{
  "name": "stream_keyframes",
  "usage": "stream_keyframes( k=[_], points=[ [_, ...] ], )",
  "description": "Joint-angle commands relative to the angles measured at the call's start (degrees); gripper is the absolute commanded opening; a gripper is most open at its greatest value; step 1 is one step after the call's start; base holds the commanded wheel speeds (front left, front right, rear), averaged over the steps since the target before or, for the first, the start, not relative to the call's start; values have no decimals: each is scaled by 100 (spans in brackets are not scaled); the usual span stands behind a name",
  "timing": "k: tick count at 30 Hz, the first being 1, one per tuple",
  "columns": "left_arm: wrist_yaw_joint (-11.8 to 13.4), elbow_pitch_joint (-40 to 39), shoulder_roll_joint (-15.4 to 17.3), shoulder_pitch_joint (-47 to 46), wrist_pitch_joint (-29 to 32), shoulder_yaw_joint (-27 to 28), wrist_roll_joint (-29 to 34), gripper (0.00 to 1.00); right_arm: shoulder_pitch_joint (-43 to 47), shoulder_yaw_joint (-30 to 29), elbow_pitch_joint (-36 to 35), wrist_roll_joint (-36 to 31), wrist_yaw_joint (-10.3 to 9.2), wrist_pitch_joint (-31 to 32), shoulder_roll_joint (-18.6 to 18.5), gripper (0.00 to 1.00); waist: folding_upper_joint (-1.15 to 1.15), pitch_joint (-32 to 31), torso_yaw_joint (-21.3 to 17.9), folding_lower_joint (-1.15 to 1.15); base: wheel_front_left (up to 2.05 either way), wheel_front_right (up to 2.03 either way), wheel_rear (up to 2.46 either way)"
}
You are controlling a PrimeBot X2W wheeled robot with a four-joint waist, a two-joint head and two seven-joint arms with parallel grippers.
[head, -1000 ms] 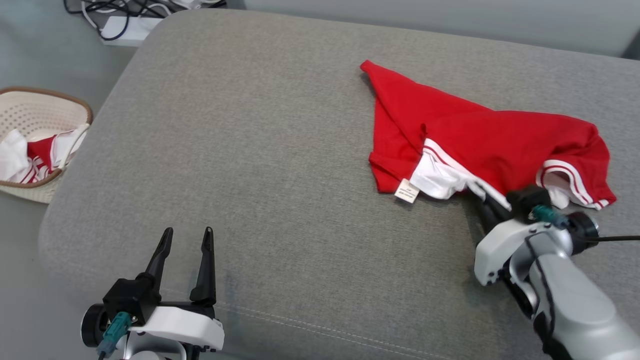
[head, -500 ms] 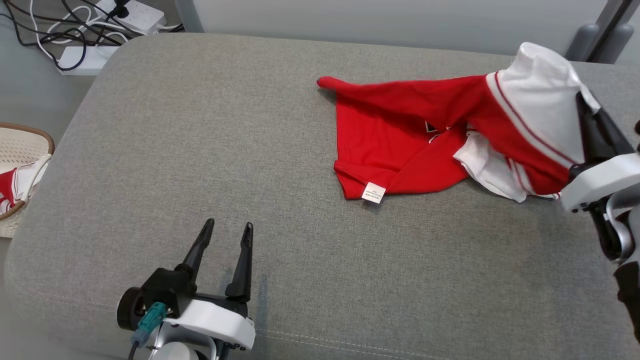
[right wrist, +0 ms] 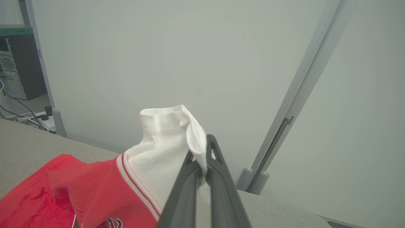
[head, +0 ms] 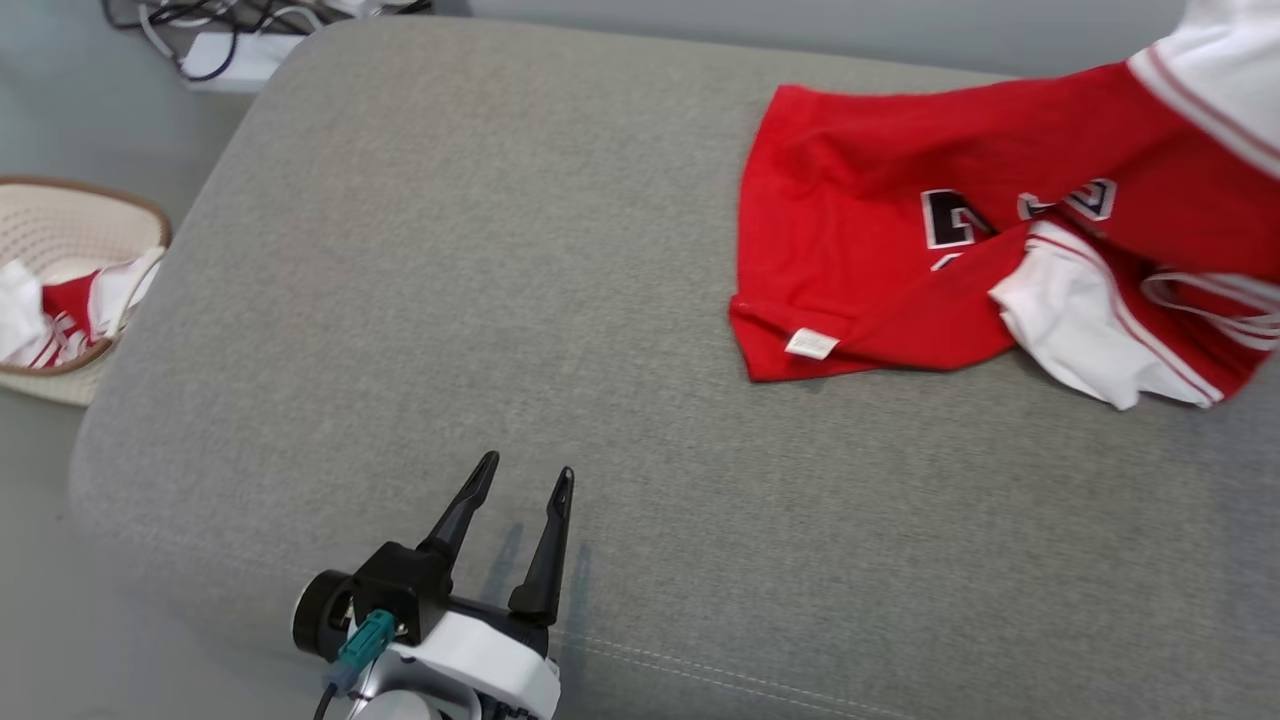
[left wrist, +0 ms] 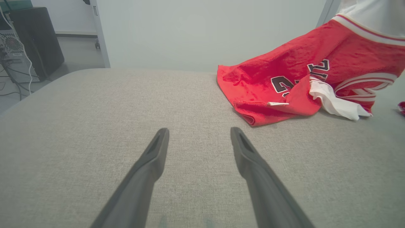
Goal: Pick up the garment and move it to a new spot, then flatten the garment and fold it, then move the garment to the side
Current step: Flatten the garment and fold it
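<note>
The garment (head: pixel 900 250) is a red jersey with white sleeves and dark lettering. It lies on the right half of the grey cushion (head: pixel 450 300), one end lifted toward the upper right corner. In the left wrist view the garment (left wrist: pixel 284 85) sits ahead and to the right. My right gripper (right wrist: pixel 202 148) is shut on the garment's (right wrist: pixel 158 152) white sleeve and holds it up off the cushion. My left gripper (head: pixel 520 480) stands open low over the cushion's front, well left of the jersey, with nothing between its fingers (left wrist: pixel 155 152).
A pale woven basket (head: pixel 70 210) with red and white clothes stands on the floor at the left. Cables and a power strip (head: pixel 225 50) lie on the floor beyond the cushion's far left corner. A pale wall (right wrist: pixel 158 63) rises behind the cushion.
My right gripper has lifted the sleeve up and to the right, out of the head view, unrolling the jersey so its lettering shows. The head camera has shifted. My left gripper stays open.
</note>
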Motion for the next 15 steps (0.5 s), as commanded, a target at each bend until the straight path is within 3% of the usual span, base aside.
stream_keyframes(
  k=[1,6,7,8,9,15],
  points=[
    [-3,-141,35,-318,-27,98,-85,100,-332,-20,127,-202,-1,87,-209,0,0,241,316,0,0,0,0],
    [-14,-192,35,-384,-27,-49,-105,100,-763,-274,700,-551,-1,279,-419,0,0,442,637,0,0,0,0],
    [-17,-206,35,-401,-27,-77,-110,100,-816,-336,870,-667,-1,394,-461,22,0,483,696,0,0,0,0],
    [-12,-224,35,-418,-27,-97,-117,100,-863,-402,1017,-760,-1,480,-478,89,0,524,743,0,0,0,0],
    [-5,-250,35,-434,-27,-108,-128,100,-911,-515,1125,-806,-1,482,-469,100,0,559,778,0,0,0,0],
    [14,-360,35,-528,-27,-124,-103,100,-885,-935,1523,-1056,-1,31,-267,100,0,598,654,0,0,0,0]
  ],
)
